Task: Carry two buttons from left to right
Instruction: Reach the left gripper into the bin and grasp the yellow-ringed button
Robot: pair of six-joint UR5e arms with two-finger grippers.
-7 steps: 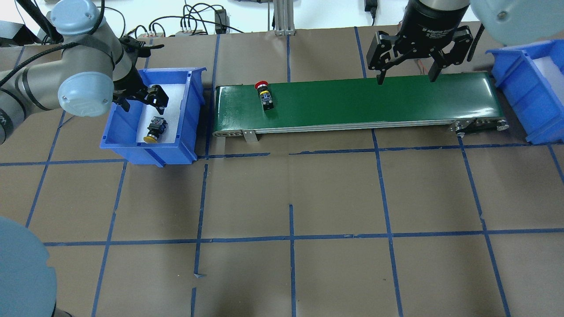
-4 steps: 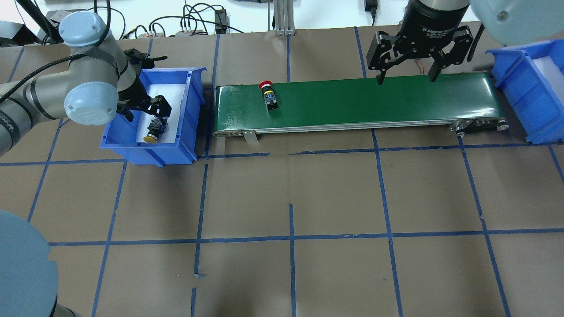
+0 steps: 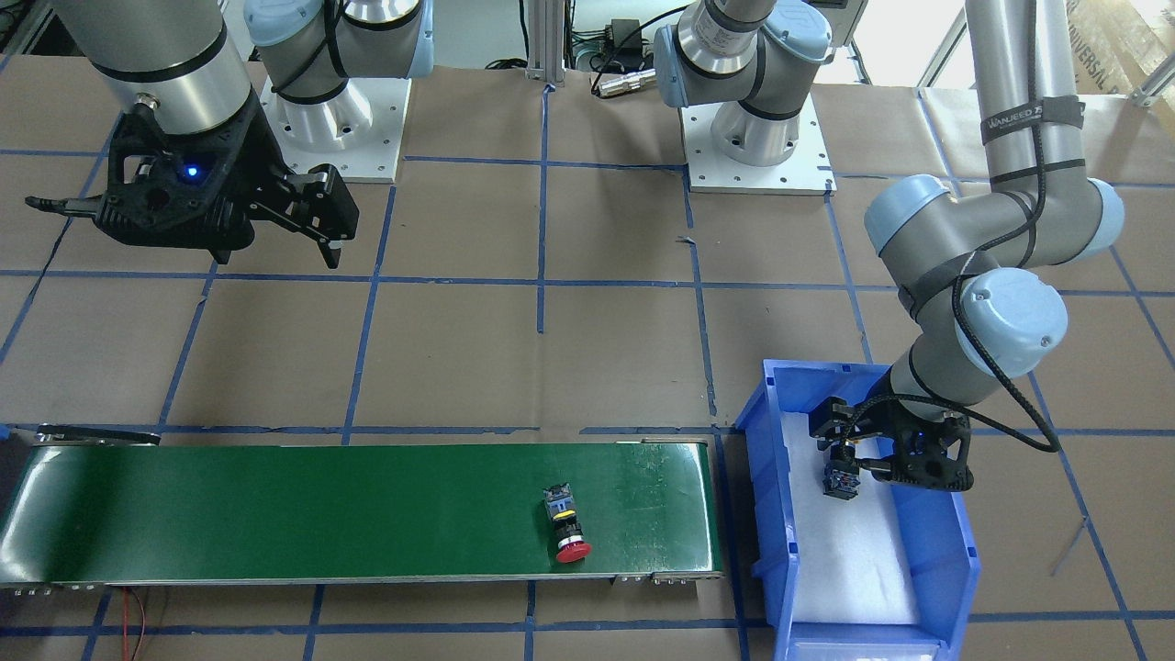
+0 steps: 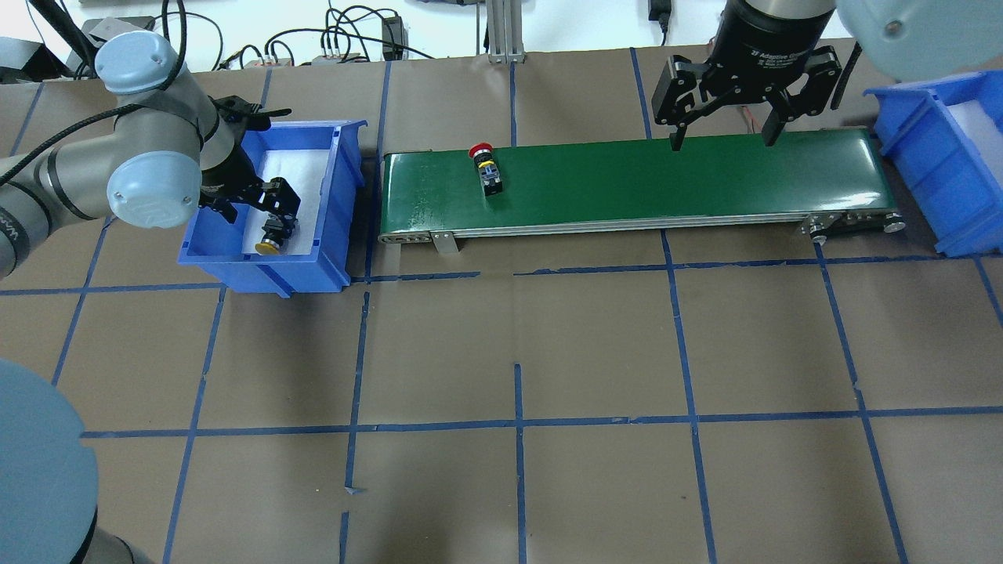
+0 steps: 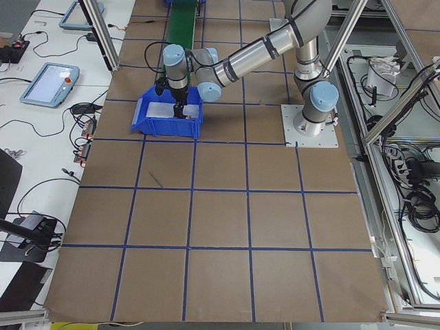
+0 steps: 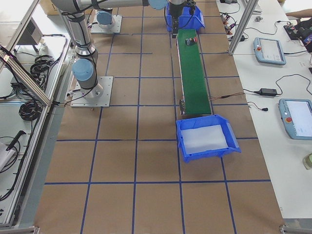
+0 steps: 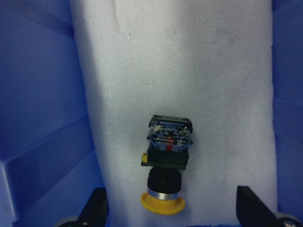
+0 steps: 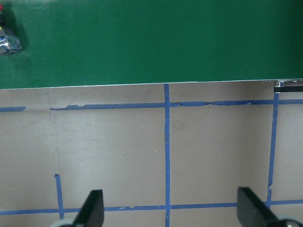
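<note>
Across the whole tabletop you see brown paper marked off in squares with blue tape. Toward its far side, a long green conveyor belt runs from the robot's left to its right. A blue bin lined with white foam stands just off the belt's left end. A second blue bin, also foam-lined, stands at the belt's right end.

Your left arm bends down into the left bin. The left gripper hangs low over the foam with its fingers spread apart. In the left wrist view, the two fingertips stand well to either side of the yellow button, and neither touches it. Your right arm holds the right gripper above the paper on the robot's side of the belt's right part. Its fingers are wide apart and nothing is between them; the right wrist view shows belt and taped paper below, with the red button at its upper left corner.

The yellow button lies on its side on the foam near the robot-side end of the left bin, with its cap pointing toward the robot. The red button lies on its side on the belt, close to the left end. Its red cap is at the belt's far edge and its contact block points back toward the robot.
</note>
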